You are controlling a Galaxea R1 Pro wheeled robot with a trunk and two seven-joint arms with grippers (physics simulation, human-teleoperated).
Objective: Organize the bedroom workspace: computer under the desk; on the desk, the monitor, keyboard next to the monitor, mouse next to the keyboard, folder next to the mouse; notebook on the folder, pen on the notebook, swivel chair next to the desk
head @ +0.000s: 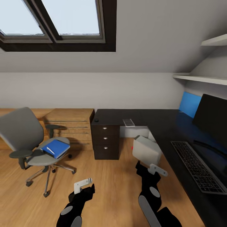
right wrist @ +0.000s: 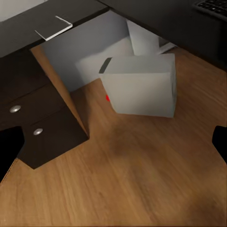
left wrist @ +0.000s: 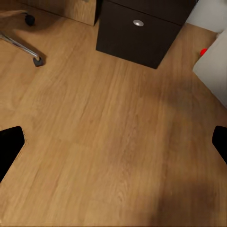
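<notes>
The robot is facing a bedroom corner from the wooden floor (head: pixel 113 189). Its left gripper (head: pixel 82 184) is hanging over bare floor at about 6 o'clock in the head view, and the right gripper (head: pixel 156 169) is hovering at about 5 o'clock, just short of the computer (head: pixel 146 150). In each wrist view the two dark fingertips (left wrist: pixel 10 149) are sitting at opposite edges with a wide gap between them, so both grippers are released and holding nothing; the right ones (right wrist: pixel 9 146) are framing floor in front of the computer (right wrist: pixel 142 85).

The computer, a pale grey box with a small red light, is standing on the floor at the edge of the dark desk (head: pixel 164 126), partly tucked beneath it, beside the drawer unit (head: pixel 105 142).

On the desk, the monitor (head: pixel 212 121) is standing at about 3 o'clock, with the keyboard (head: pixel 197 165) lying in front of it toward 4 o'clock. A small light, flat item (head: pixel 128 122) is lying on the desk near centre; what it is cannot be told.

The swivel chair (head: pixel 28 142) is standing well apart from the desk at 9 o'clock. On its seat the blue folder (head: pixel 56 148) is lying, with a thin white pen (head: pixel 50 150) resting on top. A wooden dresser (head: pixel 71 126) is sitting against the wall behind the chair.
</notes>
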